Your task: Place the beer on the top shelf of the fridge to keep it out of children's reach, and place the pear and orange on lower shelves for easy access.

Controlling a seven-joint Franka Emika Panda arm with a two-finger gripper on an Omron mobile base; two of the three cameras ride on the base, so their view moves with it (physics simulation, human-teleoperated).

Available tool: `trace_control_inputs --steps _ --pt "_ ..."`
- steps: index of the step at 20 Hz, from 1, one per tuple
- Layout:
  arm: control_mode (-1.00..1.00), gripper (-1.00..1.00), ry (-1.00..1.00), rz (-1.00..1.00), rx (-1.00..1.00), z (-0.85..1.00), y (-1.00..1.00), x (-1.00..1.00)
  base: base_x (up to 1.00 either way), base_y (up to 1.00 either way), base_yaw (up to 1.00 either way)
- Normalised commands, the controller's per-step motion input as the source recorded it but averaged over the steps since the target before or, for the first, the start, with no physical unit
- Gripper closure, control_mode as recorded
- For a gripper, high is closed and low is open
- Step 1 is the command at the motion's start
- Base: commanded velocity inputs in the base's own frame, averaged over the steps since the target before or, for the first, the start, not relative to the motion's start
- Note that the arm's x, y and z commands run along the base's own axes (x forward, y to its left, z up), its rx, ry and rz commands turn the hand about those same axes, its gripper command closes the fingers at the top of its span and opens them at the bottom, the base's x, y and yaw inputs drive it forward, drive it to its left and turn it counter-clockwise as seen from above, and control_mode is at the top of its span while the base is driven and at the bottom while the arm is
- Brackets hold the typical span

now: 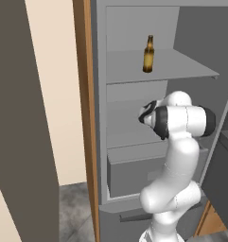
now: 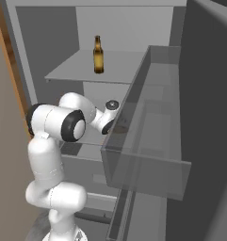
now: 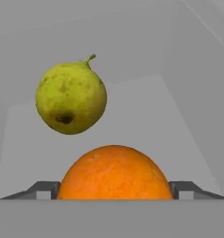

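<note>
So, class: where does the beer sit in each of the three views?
Left base view: beer upper centre, upright on the top shelf.
Right base view: beer upper left of centre, same shelf.
Hand view: not in it.
Shared landmark: the top shelf.

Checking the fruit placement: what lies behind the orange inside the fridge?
Behind the round orange fruit lies the yellow-green pear on a grey lower shelf. The shelf directly beneath the orange is bare.
</note>
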Motion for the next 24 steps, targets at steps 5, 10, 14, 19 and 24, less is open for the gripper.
trace_control_inputs --steps 5,10,14,19,24 --pt "-1.00 1.00 -0.01 0.02 0.01 -0.16 -0.08 0.82 0.00 0.00 0.00" --pt "-1.00 -1.00 0.00 0.01 0.00 -0.21 0.00 0.56 0.00 0.00 0.00" --pt "-1.00 -1.00 0.00 0.00 0.00 -0.02 0.00 0.06 0.00 0.00 0.00" --pt "-1.00 -1.00 0.00 0.00 -0.05 0.00 0.16 -0.10 0.00 0.00 0.00" --pt "-1.00 -1.00 0.01 0.00 -0.07 0.06 0.25 -0.39 0.00 0.00 0.00"
